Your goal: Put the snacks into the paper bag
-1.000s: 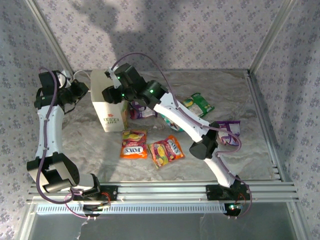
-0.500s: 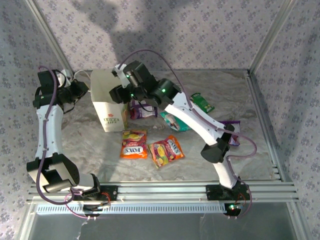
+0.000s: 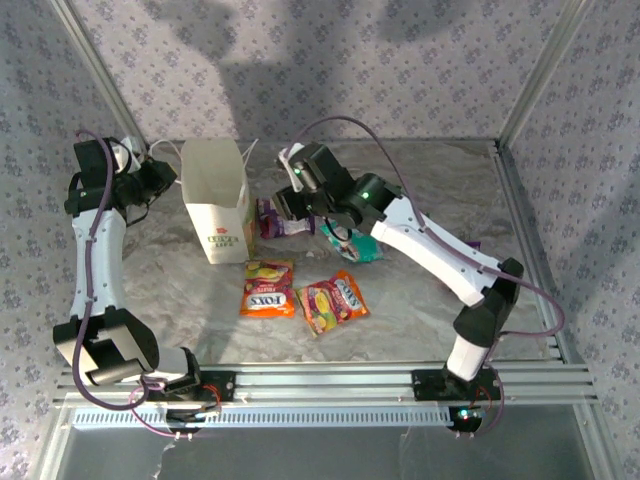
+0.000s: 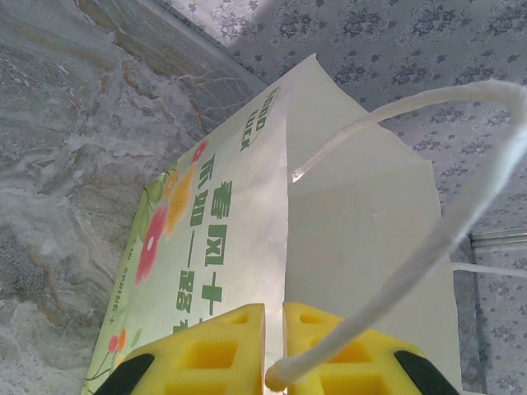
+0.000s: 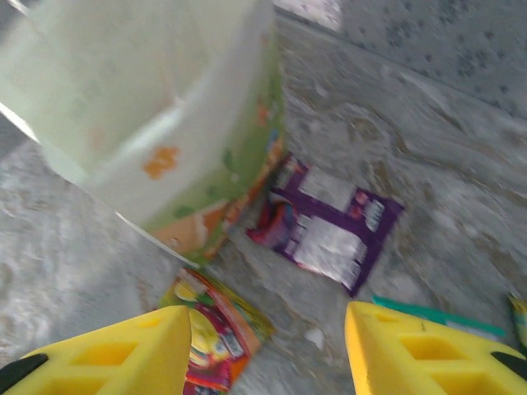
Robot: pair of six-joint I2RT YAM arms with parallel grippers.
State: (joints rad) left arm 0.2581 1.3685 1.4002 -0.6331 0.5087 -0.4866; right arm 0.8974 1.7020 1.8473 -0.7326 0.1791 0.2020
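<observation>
While the left gripper [image 4: 274, 319] pinched the cord handle of the paper bag [image 4: 362, 222], the right gripper [image 5: 268, 329] hovered wide open and empty above the purple packet [image 5: 329, 234].

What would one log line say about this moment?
left gripper: shut on white paper gift bag cord handle | right gripper: open, empty, near shiny purple packet

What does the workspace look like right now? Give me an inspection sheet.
Surface: grey marbled table.
Job's things: paper bag upright; FOX'S packet, second FOX'S packet, purple packet, teal packet lying outside it.
Clutter: nothing seen.
Grippers: left gripper shut on the bag's cord handle; right gripper open, empty, near the bag.
Cables: purple cables looped along both arms.
Surroundings: floral walls, aluminium rails.
</observation>
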